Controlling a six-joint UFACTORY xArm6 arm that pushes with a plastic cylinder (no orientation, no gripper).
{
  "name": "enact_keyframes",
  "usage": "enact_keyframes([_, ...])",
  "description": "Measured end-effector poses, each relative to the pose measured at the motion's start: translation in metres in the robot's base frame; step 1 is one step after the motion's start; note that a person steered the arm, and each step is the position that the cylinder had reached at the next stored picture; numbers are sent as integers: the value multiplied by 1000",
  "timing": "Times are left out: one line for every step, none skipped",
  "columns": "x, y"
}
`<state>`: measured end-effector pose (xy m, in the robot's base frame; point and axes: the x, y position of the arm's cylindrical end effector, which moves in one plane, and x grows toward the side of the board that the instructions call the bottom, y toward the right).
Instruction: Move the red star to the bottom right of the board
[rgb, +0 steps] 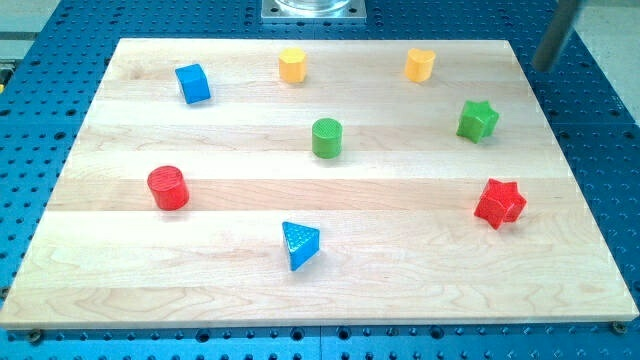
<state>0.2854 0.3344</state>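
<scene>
Eight blocks spread over the wooden board (560, 270); red star (500, 203) at about four o'clock from centre, near the right edge, flat and upright; looks light, rigid and slick on smooth wood, likely to spin if struck on one arm; best pushed from its upper-left notch toward five o'clock; nothing in that path. Green star (478, 120) at twelve o'clock of it, well apart; green cylinder (327, 137), red cylinder (168, 188), blue triangle (300, 245), blue cube (193, 83), two yellow blocks (292, 65) far off. Rod blurred at one o'clock, beyond the board; my tip (545, 66) clamps nothing, touches no block.
</scene>
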Motion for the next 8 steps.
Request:
enact_keyframes([105,-2])
enact_keyframes([153,-76])
enact_keyframes([195,-119])
enact_keyframes([245,-112])
enact_keyframes([237,-134])
enact_keyframes([233,-165])
enact_keyframes([231,-217])
enact_keyframes([265,-267])
